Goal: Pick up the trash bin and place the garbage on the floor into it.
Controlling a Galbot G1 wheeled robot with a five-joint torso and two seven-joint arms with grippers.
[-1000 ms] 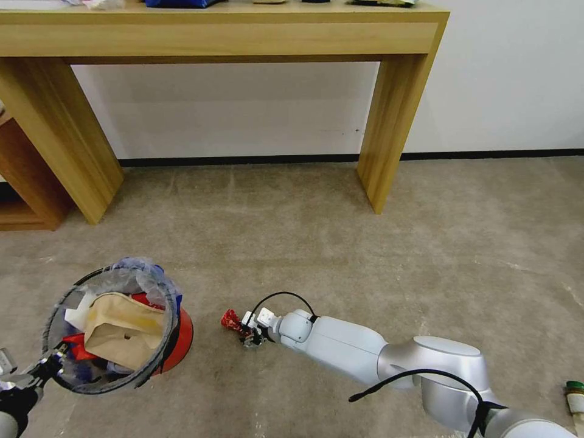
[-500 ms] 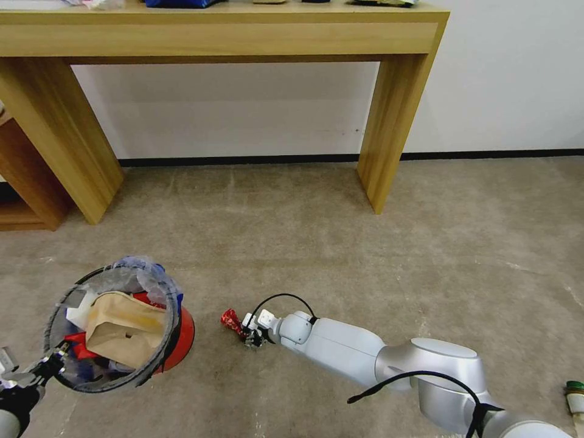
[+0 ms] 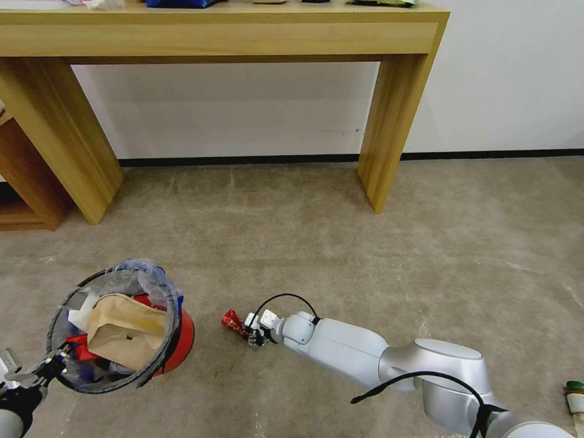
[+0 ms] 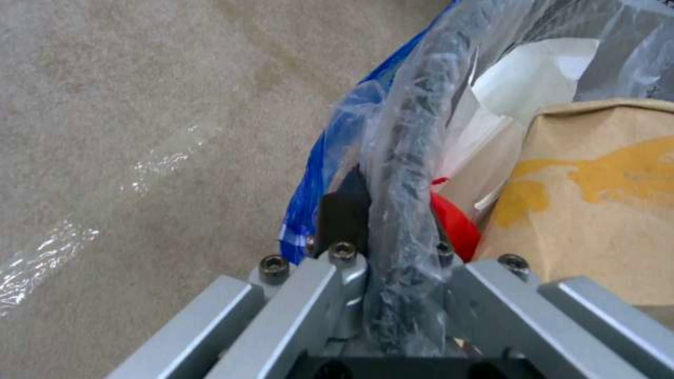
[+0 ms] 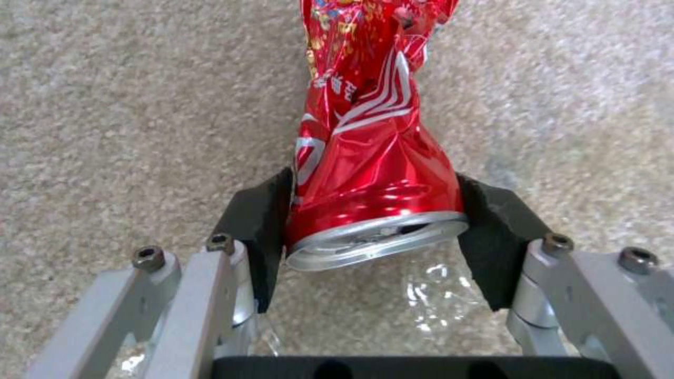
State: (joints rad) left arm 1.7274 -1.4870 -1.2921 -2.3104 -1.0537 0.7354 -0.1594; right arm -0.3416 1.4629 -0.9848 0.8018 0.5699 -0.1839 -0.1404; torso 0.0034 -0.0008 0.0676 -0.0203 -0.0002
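The trash bin (image 3: 173,328), with dark mesh sides, a red base and a clear bag printed blue, hangs tilted just above the floor (image 3: 334,243) at the lower left. My left gripper (image 3: 47,367) is shut on its rim (image 4: 414,131), one finger inside and one outside. Inside lie a tan paper packet (image 3: 125,331), white tissue and red wrappers. Garbage on the carpet: a crushed red can (image 3: 231,318) lies right of the bin. My right gripper (image 3: 250,333) is down at it, and both black pads (image 5: 256,231) press the can's (image 5: 365,158) sides near its silver end.
A wooden table (image 3: 389,121) stands against the white wall, its legs on the carpet ahead. A brown shelf unit (image 3: 24,182) sits far left. A small green-capped bottle (image 3: 575,395) lies at the lower right edge. Clear plastic (image 5: 428,300) lies under the can.
The bin has hardly moved in my left gripper. My right arm has barely shifted; the can stays where it was.
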